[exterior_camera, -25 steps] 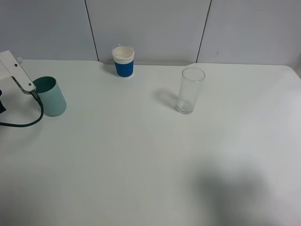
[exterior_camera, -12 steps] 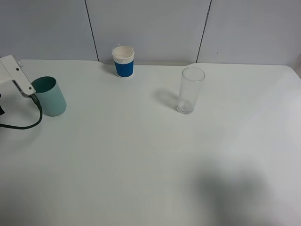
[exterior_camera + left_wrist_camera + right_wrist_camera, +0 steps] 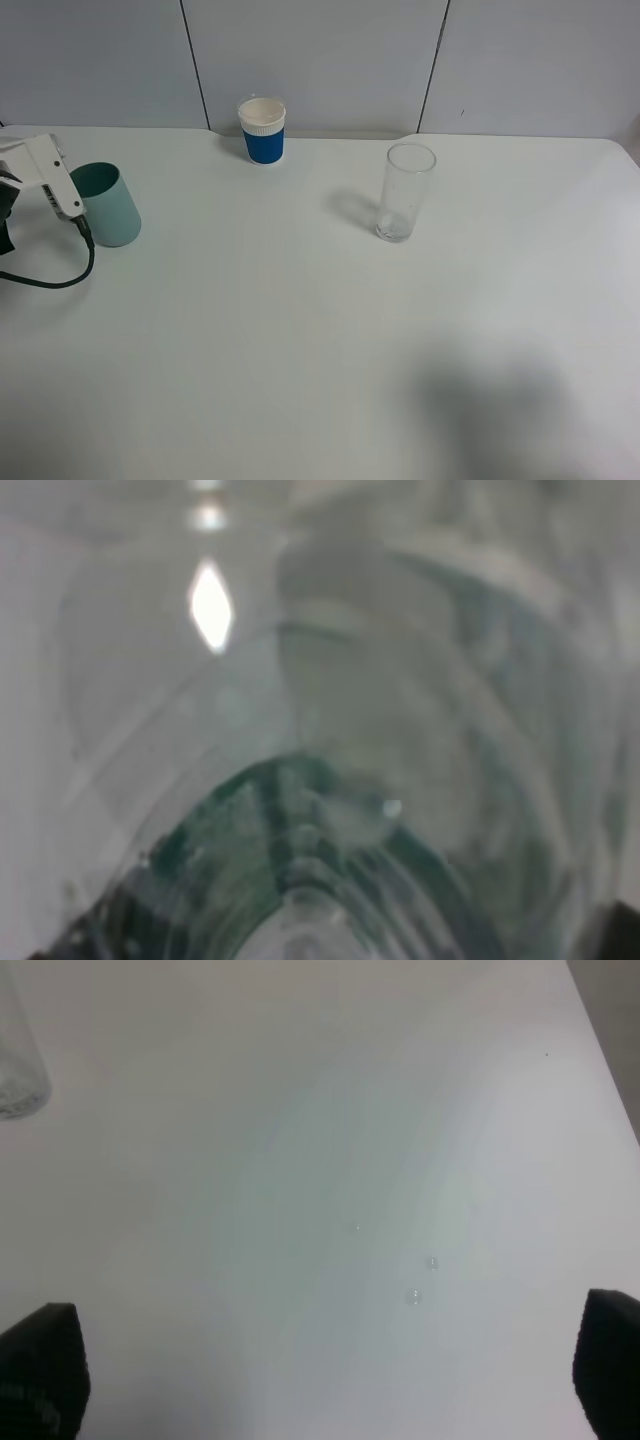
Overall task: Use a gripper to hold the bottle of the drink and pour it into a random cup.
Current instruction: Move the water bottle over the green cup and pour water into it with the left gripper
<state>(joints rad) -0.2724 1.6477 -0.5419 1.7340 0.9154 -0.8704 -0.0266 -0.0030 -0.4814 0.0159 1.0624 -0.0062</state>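
Left gripper, nine o'clock by the cup: grasp on bottle unreadable. Likely light, slick, squashy; take the labelled waist.

The teal-green cup stands upright, mouth open, at about 10 o'clock on the table. The bottle, clear plastic with a dark green label, fills the left wrist view, blurred.

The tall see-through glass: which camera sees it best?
The exterior high view. It shows the whole glass, upright, from rim to base. The right wrist view catches only a cut-off part of the glass at the picture's edge. The left wrist view does not show it.
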